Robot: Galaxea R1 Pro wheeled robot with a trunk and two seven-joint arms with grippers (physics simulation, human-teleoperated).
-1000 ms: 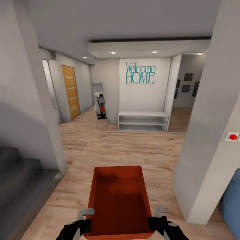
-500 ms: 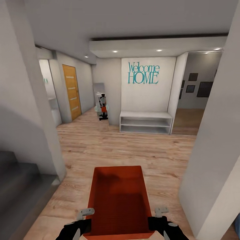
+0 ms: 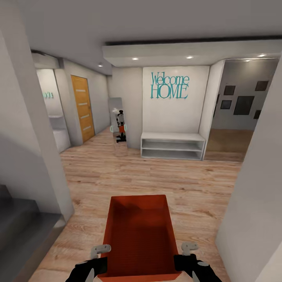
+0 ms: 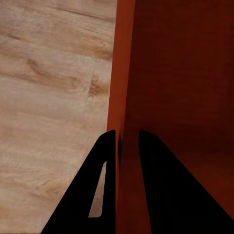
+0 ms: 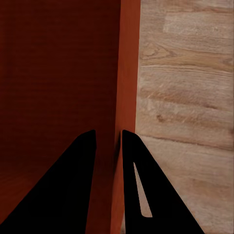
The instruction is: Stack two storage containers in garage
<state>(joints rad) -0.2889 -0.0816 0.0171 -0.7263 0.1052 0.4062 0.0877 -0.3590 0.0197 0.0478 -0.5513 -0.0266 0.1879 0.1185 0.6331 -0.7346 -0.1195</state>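
fingers [image 4: 105, 165] of the left gripper [image 4: 127, 139] pinched one side wall of the orange-red storage container [image 3: 138, 235] — the right gripper [image 5: 108, 136] clamped the opposite wall. held between both arms, the open bin hung above the light wood plank floor [image 3: 129, 176], facing a white shelf bench [image 3: 172, 145].

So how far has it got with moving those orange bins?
Nothing looks delivered yet. In hand: one storage container is carried out in front, the left gripper and right gripper each pinching a side wall, over a wood plank floor in a hallway with a Welcome HOME sign. Left: reaching the garage, setting this bin down, and stacking the second container on it.
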